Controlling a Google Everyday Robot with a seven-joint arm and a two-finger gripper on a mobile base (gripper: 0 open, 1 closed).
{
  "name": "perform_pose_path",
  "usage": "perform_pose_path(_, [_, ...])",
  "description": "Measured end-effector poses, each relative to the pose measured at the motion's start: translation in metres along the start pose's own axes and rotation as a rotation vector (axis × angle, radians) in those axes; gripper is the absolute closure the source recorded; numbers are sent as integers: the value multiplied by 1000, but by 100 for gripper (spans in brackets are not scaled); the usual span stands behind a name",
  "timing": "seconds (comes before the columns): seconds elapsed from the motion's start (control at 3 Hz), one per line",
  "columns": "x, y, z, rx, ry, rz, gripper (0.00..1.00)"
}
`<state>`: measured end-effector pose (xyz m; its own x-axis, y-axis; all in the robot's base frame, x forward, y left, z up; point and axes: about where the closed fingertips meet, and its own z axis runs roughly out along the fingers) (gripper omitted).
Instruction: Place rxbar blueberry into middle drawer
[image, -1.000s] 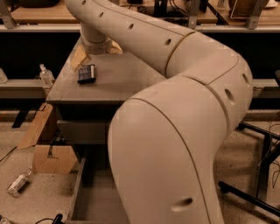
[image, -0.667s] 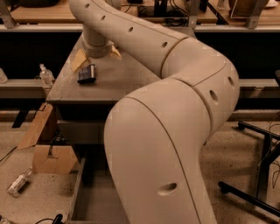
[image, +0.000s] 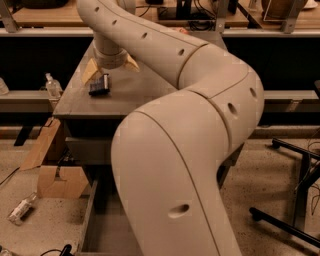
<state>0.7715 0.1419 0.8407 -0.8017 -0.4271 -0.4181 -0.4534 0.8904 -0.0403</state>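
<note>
While the gripper (image: 111, 70) hangs, fingers spread wide, over the cabinet top (image: 80, 102) at far left, it should straddle the rxbar blueberry (image: 99, 84) squarely before closing; the middle drawer (image: 102, 235) stands open nearer.

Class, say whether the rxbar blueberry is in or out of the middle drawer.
Out. The rxbar blueberry lies on the cabinet top beside the gripper; the middle drawer stands pulled out below it.
</note>
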Motion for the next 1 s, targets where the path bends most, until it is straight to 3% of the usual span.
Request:
perform_pose_path(0.67, [9,3,23,76,147,143,0])
perform_pose_path(1.0, [17,4,33,97,203,183,18])
